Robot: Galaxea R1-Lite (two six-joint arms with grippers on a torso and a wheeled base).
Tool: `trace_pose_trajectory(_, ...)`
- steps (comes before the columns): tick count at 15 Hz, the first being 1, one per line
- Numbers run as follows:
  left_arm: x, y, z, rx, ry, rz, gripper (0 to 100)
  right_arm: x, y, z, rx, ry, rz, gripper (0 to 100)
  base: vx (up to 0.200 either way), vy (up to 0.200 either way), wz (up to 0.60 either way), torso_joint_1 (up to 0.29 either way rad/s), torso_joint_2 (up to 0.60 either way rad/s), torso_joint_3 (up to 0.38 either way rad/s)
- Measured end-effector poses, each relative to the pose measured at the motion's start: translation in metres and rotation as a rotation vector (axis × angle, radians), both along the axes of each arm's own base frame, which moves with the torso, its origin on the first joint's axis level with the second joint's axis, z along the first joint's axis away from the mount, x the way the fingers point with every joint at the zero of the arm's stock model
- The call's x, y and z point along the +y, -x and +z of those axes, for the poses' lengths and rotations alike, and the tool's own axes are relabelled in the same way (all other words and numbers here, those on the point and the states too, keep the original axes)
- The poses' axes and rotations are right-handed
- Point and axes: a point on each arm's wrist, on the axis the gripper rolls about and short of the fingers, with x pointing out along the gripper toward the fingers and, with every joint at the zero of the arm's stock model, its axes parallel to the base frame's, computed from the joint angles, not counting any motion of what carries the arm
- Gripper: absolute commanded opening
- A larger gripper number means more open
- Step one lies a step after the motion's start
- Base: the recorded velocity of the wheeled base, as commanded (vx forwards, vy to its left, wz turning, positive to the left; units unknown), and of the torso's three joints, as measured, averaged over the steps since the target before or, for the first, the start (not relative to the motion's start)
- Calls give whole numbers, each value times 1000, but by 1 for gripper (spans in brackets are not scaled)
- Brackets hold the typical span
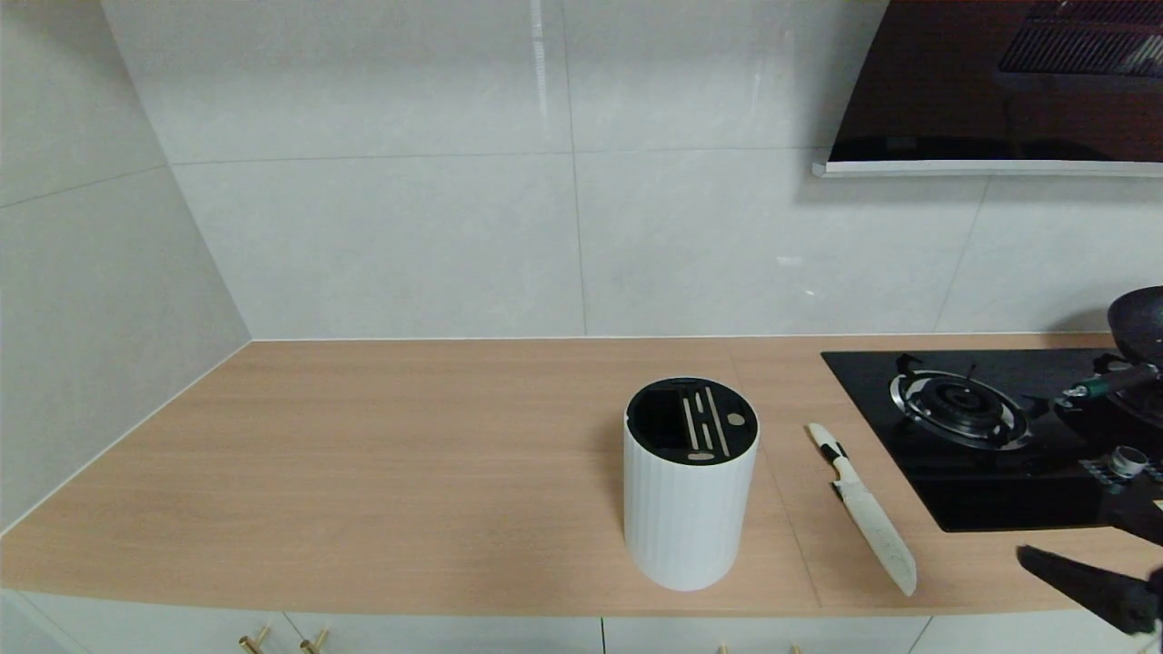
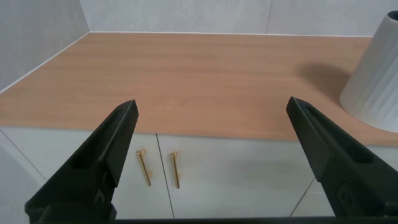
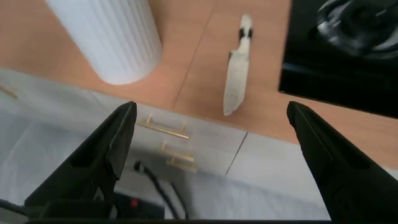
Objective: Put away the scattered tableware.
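The right hand point(image 3: 208, 118) and left hand point(image 2: 211, 109) hang spread and empty just off the front edge of the surface point(image 1: 409, 454). The knife point(image 1: 863, 509) lies flat on it, blade tip nearest and handle away, between the white holder point(image 1: 690, 490) and the hob point(image 1: 963, 454). The right hand would do best to reach past the blade, pinch the handle crosswise, then tip the blade down into a holder slot.

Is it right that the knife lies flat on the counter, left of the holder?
No. The knife lies flat on the counter, but right of the holder, between it and the stove; the head view shows it.
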Motion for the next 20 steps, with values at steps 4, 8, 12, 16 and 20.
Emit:
trace_pose_trajectory(4, 0, 0, 0, 0, 0, 0, 100, 13, -96, -25, 82, 32, -13, 100, 0, 0, 0, 0, 0, 0)
trace_pose_trajectory(8, 0, 0, 0, 0, 0, 0, 100, 23, -160, -70, 121, 57, -31, 100, 0, 0, 0, 0, 0, 0)
trace_pose_trajectory(12, 0, 0, 0, 0, 0, 0, 100, 26, -200, -119, 116, 96, -92, 100, 0, 0, 0, 0, 0, 0)
trace_pose_trajectory(16, 0, 0, 0, 0, 0, 0, 100, 23, -221, -153, 121, 106, -124, 100, 0, 0, 0, 0, 0, 0)
trace_pose_trajectory(20, 0, 0, 0, 0, 0, 0, 100, 18, -228, -170, 136, 108, -149, 100, 0, 0, 0, 0, 0, 0)
